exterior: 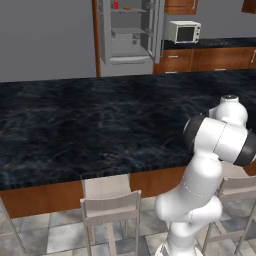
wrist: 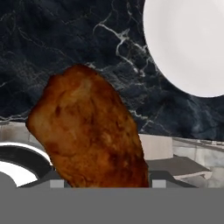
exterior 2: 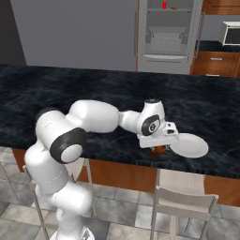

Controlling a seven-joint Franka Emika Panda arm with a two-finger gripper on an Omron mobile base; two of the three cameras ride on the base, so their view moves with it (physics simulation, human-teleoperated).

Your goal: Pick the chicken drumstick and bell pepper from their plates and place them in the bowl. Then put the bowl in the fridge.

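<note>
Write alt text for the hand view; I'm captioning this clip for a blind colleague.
A glossy brown chicken drumstick is held between the gripper's dark fingertips and takes up the lower middle of the picture, lifted above a black marbled counter. A bare white plate lies on the counter at the upper right, apart from the drumstick.

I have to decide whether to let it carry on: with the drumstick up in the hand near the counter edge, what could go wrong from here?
1. The chicken drumstick sits off-centre in the hand, leaning sideways, so it may slip during the carry.
2. It hangs by the counter edge, off the white plate; a drop could land on the floor or a stool.
3. No bowl is visible here, so the carry may be long.
</note>
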